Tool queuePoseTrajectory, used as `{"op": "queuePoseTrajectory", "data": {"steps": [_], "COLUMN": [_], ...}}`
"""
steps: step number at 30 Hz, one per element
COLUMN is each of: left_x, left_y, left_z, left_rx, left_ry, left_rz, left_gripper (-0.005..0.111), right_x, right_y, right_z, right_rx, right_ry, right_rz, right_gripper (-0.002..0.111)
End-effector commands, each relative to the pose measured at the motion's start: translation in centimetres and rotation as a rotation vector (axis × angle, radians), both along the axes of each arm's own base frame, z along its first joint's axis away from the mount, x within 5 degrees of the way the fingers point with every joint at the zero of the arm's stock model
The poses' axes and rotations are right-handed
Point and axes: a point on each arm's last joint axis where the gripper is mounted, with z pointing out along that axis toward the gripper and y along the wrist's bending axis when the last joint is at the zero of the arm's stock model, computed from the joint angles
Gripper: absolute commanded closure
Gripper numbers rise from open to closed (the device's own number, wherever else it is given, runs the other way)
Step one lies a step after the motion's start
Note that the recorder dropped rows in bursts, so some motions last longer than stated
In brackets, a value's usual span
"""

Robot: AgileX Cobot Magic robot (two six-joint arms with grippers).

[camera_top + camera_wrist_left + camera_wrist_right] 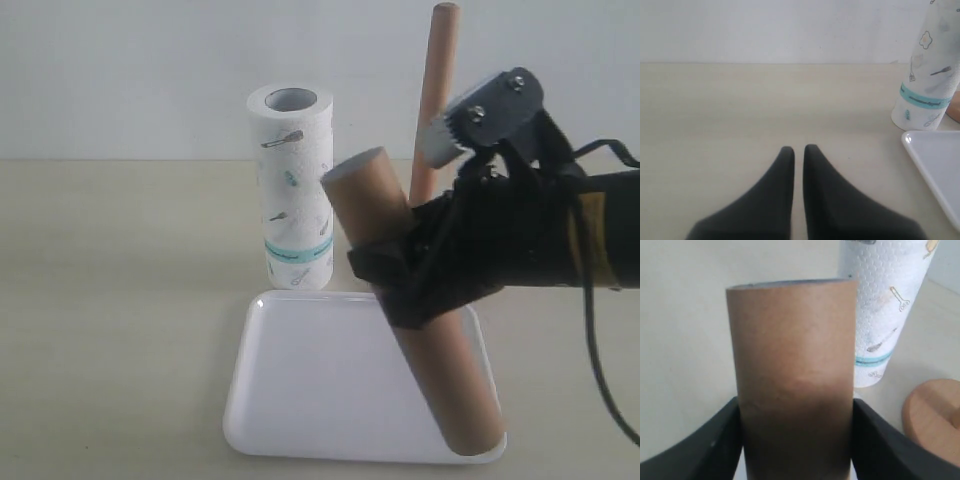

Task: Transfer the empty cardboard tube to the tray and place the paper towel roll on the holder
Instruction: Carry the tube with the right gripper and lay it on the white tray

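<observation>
My right gripper (405,275) is shut on the empty cardboard tube (450,390), a long brown cylinder held tilted over the right side of the white tray (300,390); its lower end is at the tray's front right corner. In the right wrist view the tube (792,365) fills the space between both black fingers. The paper towel roll (292,190) stands upright just behind the tray, also seen as paper towel roll (927,85) and paper towel roll (885,305). The holder (437,90) rises behind the right arm; its disc base (935,415) lies on the table. My left gripper (799,149) hovers shut over bare table.
The tray's corner (935,165) shows beside the left gripper. A pale wall runs behind the beige table (110,300). A black cable (600,370) hangs from the right arm.
</observation>
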Motion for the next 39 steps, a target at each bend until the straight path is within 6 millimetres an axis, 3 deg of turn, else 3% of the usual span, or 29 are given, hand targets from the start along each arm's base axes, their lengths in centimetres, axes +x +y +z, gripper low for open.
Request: {"op": "queuePoseTrajectory", "data": {"steps": [1,8,14,20,24,28,31,33,35,39], "left_x": [0.0,0.0,0.0,0.0,0.0,0.0,0.0,0.0,0.0,0.0], "left_y": [0.0,0.0,0.0,0.0,0.0,0.0,0.0,0.0,0.0,0.0], "left_z": [-0.1,-0.1,-0.1,-0.1,-0.1,-0.1,-0.1,-0.1,-0.1,-0.1], "left_rx": [0.003,0.003,0.003,0.003,0.003,0.003,0.003,0.003,0.003,0.003], "left_ry": [-0.001,-0.001,-0.001,-0.001,-0.001,-0.001,-0.001,-0.001,-0.001,-0.001], "left_rz": [0.003,0.003,0.003,0.003,0.003,0.003,0.003,0.003,0.003,0.003], "left_gripper": [0.101,0.101,0.101,0.101,0.101,0.101,0.101,0.101,0.101,0.101], "right_x": [-0.4,-3.7,-6.8,-7.9,-7.1,-4.2,-2.1,-1.2,0.0,2.1], "right_y": [2.2,5.3,6.4,5.3,4.0,1.6,0.6,0.8,1.5,4.1], "right_z": [1.0,1.8,3.8,6.2,7.3,7.0,5.9,4.8,3.2,-0.2], "right_rx": [0.038,-0.124,-0.288,-0.609,-0.711,-0.757,-0.820,-0.856,-0.888,-1.014], "right_ry": [-0.011,-0.295,-0.568,-0.322,-0.132,0.025,0.072,0.109,0.172,0.230], "right_rz": [-0.080,0.043,-0.138,-0.232,-0.237,-0.266,-0.074,0.071,0.109,0.269], "right_gripper": [0.109,0.109,0.109,0.109,0.109,0.109,0.109,0.109,0.109,0.109]}}
